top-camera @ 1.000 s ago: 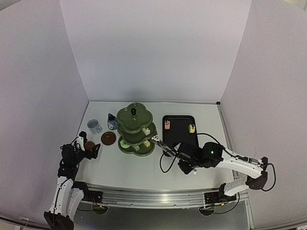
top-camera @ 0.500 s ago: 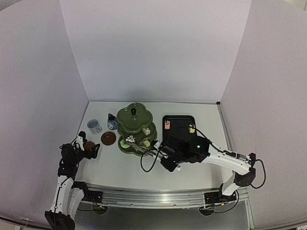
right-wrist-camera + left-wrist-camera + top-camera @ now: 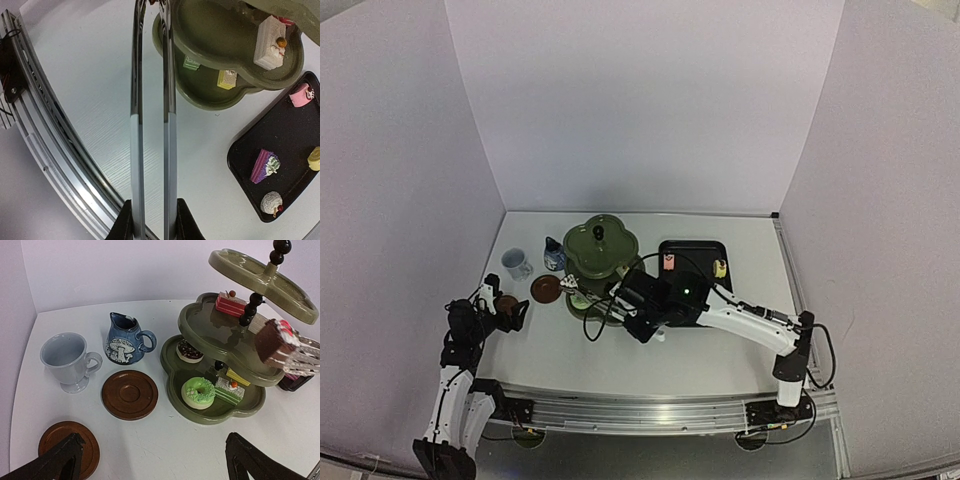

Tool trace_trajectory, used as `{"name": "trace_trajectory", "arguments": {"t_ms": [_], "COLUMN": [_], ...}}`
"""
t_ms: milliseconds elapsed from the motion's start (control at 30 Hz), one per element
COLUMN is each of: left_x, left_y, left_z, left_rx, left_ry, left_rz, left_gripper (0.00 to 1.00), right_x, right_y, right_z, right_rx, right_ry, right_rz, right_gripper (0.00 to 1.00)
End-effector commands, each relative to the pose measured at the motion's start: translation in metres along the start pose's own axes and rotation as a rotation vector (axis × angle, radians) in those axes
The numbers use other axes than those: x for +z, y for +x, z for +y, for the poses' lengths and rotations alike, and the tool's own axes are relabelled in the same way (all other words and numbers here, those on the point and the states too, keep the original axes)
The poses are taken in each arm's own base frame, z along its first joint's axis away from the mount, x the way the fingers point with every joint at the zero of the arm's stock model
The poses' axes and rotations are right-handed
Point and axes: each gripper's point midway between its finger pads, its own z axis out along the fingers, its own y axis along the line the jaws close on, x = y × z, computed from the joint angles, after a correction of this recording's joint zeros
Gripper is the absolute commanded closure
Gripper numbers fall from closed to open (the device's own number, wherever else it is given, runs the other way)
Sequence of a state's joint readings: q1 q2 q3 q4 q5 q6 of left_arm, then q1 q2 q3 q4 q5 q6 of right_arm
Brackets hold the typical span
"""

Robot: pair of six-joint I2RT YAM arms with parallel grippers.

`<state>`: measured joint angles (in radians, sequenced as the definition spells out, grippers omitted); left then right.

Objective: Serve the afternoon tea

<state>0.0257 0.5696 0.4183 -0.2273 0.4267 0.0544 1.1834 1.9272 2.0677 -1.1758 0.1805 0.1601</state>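
Note:
The dark green three-tier stand (image 3: 603, 250) holds several tiny cakes, among them a green doughnut (image 3: 200, 391) and a red slice (image 3: 230, 304). My right gripper (image 3: 636, 316) is shut on the metal tongs (image 3: 167, 100). The tongs reach across the stand's front and pinch a brown cake (image 3: 277, 342) beside the middle tier. The white mug (image 3: 65, 360), the blue-and-white pot (image 3: 124, 340) and one brown coaster (image 3: 129, 394) stand left of the stand. My left gripper (image 3: 507, 308) is open and empty over the second coaster (image 3: 67, 445).
The black tray (image 3: 300, 130), right of the stand, holds a pink cake (image 3: 301, 95), a purple slice (image 3: 265, 165), a yellow cake (image 3: 315, 158) and a white round cake (image 3: 271, 201). The table's metal front rail (image 3: 60, 150) runs clear of the tongs.
My right arm has swung left from the tray's front, carrying the tongs and the brown cake across to the stand's left side. The left arm has not moved.

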Motion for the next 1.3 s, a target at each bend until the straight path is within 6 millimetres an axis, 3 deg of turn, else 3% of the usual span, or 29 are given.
{"name": "trace_trajectory", "arguments": {"t_ms": [0, 267, 433, 900, 1133, 1200, 1267], "left_x": [-0.005, -0.006, -0.004, -0.002, -0.002, -0.002, -0.003], "left_y": [-0.012, -0.010, -0.009, -0.006, -0.005, -0.005, -0.005], "left_z": [-0.003, -0.004, -0.004, -0.002, -0.002, -0.003, -0.003], "left_rx": [0.027, 0.028, 0.027, 0.031, 0.027, 0.029, 0.031], "left_ry": [0.009, 0.011, 0.015, 0.012, 0.015, 0.016, 0.017], "left_rz": [-0.038, -0.027, -0.020, -0.006, 0.000, 0.001, -0.001], "left_gripper": [0.00, 0.00, 0.00, 0.00, 0.00, 0.00, 0.00], "right_x": [0.012, 0.036, 0.041, 0.060, 0.072, 0.073, 0.073], "right_y": [-0.027, -0.048, -0.061, -0.071, -0.066, -0.066, -0.066], "right_z": [-0.023, -0.040, -0.048, -0.055, -0.054, -0.054, -0.054], "right_rx": [0.083, 0.126, 0.202, 0.305, 0.324, 0.328, 0.332], "right_ry": [0.024, 0.110, 0.135, 0.169, 0.162, 0.163, 0.160], "right_rz": [-0.051, -0.083, -0.135, -0.161, -0.138, -0.135, -0.133], "right_gripper": [1.00, 1.00, 1.00, 1.00, 1.00, 0.95, 0.83]}}
